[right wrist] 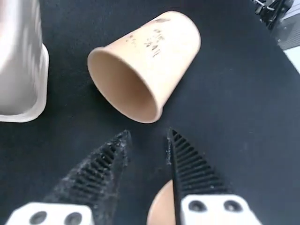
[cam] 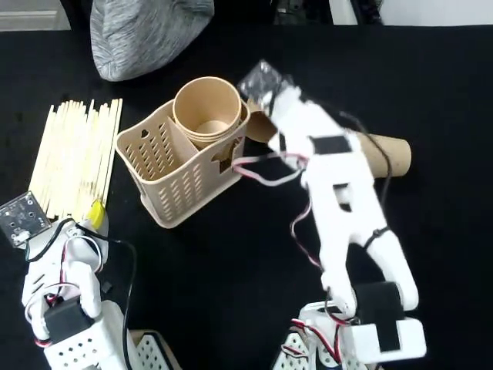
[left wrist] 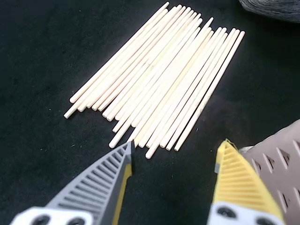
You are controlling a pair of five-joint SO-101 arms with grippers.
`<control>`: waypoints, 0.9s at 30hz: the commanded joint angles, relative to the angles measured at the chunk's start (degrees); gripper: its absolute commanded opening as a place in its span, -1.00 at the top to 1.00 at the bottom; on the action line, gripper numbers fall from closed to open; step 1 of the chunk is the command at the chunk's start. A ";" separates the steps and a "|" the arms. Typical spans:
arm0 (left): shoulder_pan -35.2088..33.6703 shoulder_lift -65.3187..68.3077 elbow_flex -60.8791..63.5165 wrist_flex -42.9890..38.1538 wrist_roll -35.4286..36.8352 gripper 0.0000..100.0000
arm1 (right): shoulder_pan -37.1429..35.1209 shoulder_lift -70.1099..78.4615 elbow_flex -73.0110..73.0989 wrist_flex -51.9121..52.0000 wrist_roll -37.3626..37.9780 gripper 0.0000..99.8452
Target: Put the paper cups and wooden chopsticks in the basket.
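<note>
A beige perforated plastic basket (cam: 166,181) stands mid black worktop (cam: 231,293), with stacked brown paper cups (cam: 206,108) upright in its far compartment. The pale wooden chopsticks (cam: 77,154) lie in a loose sheaf on the worktop beside the basket, and a grey mottled cloth bundle (cam: 146,31) sits beyond them. The left pincer (left wrist: 177,144) hangs wide open at the sticks' near ends, gripping nothing. Behind the basket, the right arm covers most of a tipped brown paper cup (right wrist: 145,65). The right wrist view gives its open mouth facing the right pincer (right wrist: 148,134), whose black fingers are narrowly parted and empty. Another tipped cup (cam: 385,154) lies beside that arm.
</note>
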State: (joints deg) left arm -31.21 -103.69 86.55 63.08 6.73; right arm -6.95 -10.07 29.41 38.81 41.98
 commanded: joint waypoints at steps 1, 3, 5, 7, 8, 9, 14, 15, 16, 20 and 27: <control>-0.04 -0.53 0.13 -1.41 0.62 0.43 | 0.62 -2.07 11.82 -19.08 0.18 0.73; -0.04 -0.53 0.13 -1.41 0.62 0.43 | 0.62 0.13 12.88 -24.09 -1.76 0.73; -0.04 -0.53 0.13 -1.41 0.62 0.43 | 0.79 3.38 10.95 -25.85 -3.52 0.73; -0.04 -0.53 0.13 -1.41 0.62 0.43 | 0.88 7.60 7.08 -26.20 -4.22 0.73; -0.04 -0.53 0.13 -1.41 0.62 0.43 | 0.88 10.07 5.05 -26.37 -4.22 0.73; -0.04 -0.53 0.13 -1.41 0.62 0.43 | 0.88 12.44 3.03 -26.37 -4.22 0.74; -0.04 -0.53 0.13 -1.41 0.62 0.43 | 1.23 20.26 -4.18 -26.37 -4.31 0.77; -0.04 -0.53 0.13 -1.41 0.62 0.43 | 1.58 20.70 -4.62 -26.37 -4.31 0.83; -0.04 -0.53 0.13 -1.41 0.62 0.43 | 1.85 20.79 -4.62 -26.46 -4.31 0.90; -0.04 -0.53 0.13 -1.41 0.62 0.43 | 2.73 19.03 -3.82 -26.46 -4.31 0.97; -0.04 -0.53 0.13 -1.41 0.62 0.43 | 3.60 13.76 0.40 -26.20 -4.31 0.98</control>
State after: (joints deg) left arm -31.21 -103.69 86.55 63.08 6.73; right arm -3.96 9.71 28.44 13.49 38.46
